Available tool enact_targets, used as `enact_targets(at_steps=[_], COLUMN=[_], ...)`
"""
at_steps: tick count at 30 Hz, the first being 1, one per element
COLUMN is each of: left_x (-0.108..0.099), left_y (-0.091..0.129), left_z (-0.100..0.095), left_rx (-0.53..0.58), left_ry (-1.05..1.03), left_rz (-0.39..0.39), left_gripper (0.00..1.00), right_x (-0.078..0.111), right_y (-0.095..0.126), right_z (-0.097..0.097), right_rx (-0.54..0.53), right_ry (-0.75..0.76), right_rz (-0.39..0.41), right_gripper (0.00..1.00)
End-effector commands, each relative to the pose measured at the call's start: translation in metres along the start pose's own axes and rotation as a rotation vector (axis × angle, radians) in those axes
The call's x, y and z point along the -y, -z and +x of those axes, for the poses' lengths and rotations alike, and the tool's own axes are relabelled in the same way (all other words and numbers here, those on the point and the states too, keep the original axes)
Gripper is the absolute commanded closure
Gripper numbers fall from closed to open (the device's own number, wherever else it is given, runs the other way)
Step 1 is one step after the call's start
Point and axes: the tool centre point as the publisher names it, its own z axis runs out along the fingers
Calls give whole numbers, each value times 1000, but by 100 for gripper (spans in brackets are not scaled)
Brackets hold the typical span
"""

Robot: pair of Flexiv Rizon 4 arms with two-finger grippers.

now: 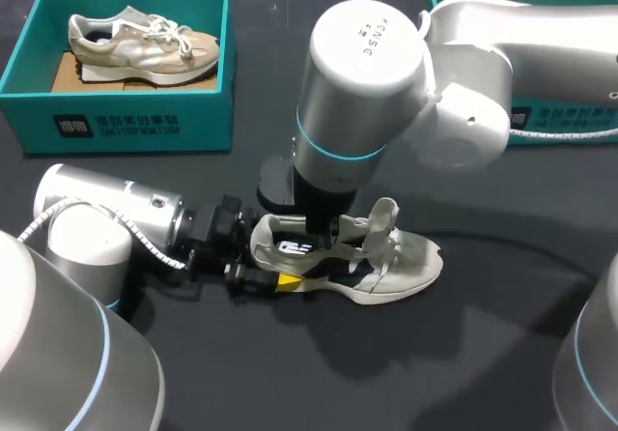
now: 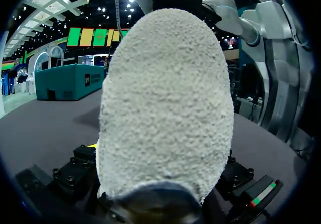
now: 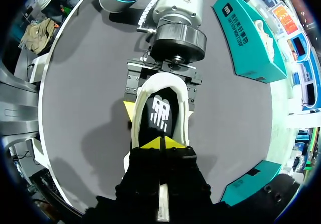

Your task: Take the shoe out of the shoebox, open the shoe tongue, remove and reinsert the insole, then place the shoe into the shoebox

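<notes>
A pale grey-white shoe (image 1: 406, 267) lies on its sole mid-table, its tongue and laces pulled up. The black insole (image 3: 159, 114) lies inside it. My left gripper (image 1: 275, 252) comes in from the left with its fingers far apart, one against each side of the heel (image 2: 165, 98), holding it. My right gripper (image 3: 163, 142) points straight down at the shoe's opening, its yellow tips shut together above the insole with nothing held between them. In the head view the right wrist (image 1: 362, 73) hides most of that gripper.
A teal shoebox (image 1: 116, 112) at the back left holds a second shoe (image 1: 145, 44). Another teal box (image 1: 570, 117) stands at the back right, largely hidden behind my right arm. The dark tabletop (image 1: 463, 354) in front of the shoe is bare.
</notes>
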Motion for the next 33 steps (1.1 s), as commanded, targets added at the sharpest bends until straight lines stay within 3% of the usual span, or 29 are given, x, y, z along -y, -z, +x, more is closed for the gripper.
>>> enact_targets(at_steps=[1,10,21,29,33], left_x=[0,0,0,0,0], left_y=[1,1,1,1,1], left_z=[1,1,1,1,1], left_rx=[1,1,1,1,1], left_ry=[0,0,0,0,0], left_rz=[-1,-1,-1,-1,-1], left_gripper=[100,100,100,100,100], right_x=[-3,4,31,58,62], right_y=[-15,-39,-62,-59,-59], right_z=[2,-1,-3,-3,-4], right_rx=[6,29,32,35,34], right_ry=[-8,-31,-95,-167,-176], right_rz=[-3,5,6,25,27], right_gripper=[100,100,100,100,96])
